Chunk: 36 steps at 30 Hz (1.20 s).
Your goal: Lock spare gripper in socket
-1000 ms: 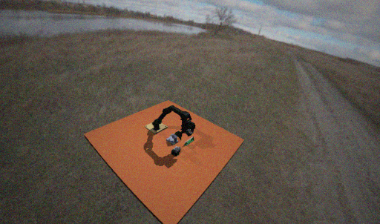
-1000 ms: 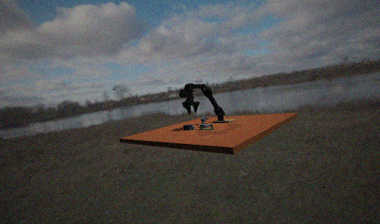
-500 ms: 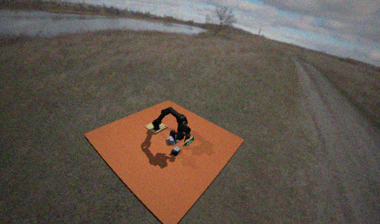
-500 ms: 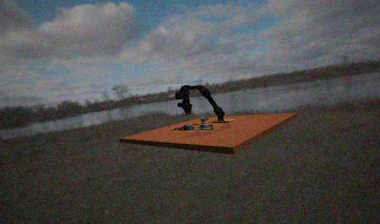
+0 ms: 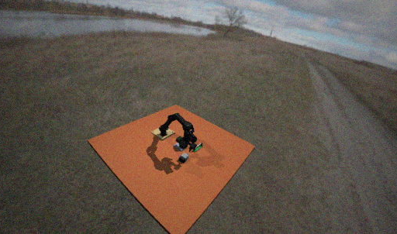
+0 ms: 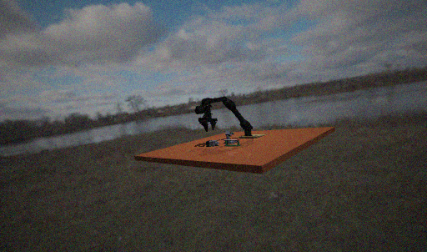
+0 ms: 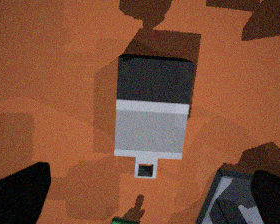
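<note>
Grassland surrounds the orange tabletop (image 5: 165,194) (image 6: 257,156) (image 7: 21,75); the end effector (image 5: 193,148) (image 6: 209,128) (image 7: 153,177) hangs above it, fingers wide apart and holding nothing; the spare gripper (image 5: 183,157) (image 6: 212,143) (image 7: 153,177) lies below, undocked, near the mount (image 5: 177,146) (image 6: 228,135) (image 7: 222,192); I cannot clearly make out the lock pin. Descending off-centre could shove the block; a skewed grasp could jam its spigot at the socket; a finger might also clip the mount or green tray (image 5: 198,147) (image 6: 226,142) (image 7: 125,221).
</note>
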Each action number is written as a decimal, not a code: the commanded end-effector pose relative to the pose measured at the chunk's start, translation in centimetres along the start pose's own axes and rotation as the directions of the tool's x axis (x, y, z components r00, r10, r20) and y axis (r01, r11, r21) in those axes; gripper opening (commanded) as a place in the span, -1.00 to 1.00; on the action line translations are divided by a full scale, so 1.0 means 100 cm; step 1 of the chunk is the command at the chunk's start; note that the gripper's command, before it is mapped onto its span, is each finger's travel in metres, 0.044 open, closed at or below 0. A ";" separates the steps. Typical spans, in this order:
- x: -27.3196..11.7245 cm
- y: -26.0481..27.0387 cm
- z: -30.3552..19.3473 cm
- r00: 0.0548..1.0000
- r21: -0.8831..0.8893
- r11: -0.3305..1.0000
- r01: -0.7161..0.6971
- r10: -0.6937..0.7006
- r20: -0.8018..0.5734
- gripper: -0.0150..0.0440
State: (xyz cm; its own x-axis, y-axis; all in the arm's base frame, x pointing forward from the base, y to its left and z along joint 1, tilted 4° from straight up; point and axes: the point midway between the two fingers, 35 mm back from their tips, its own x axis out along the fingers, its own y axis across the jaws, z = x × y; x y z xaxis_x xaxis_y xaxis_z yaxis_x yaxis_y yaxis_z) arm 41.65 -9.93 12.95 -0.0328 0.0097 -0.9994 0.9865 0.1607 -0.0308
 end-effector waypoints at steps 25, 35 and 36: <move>0.077 -0.002 0.002 1.000 0.013 1.000 0.005 -0.005 0.002 1.00; 0.093 -0.002 0.003 1.000 0.013 1.000 0.005 -0.005 0.002 1.00; 0.095 -0.002 0.003 1.000 0.013 1.000 0.005 -0.005 0.002 1.00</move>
State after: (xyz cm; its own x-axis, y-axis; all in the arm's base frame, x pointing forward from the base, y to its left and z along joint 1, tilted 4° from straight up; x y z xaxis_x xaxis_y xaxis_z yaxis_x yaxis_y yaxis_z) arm 41.36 -10.10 4.38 -0.0281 0.0083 -0.9996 0.9884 0.1495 -0.0266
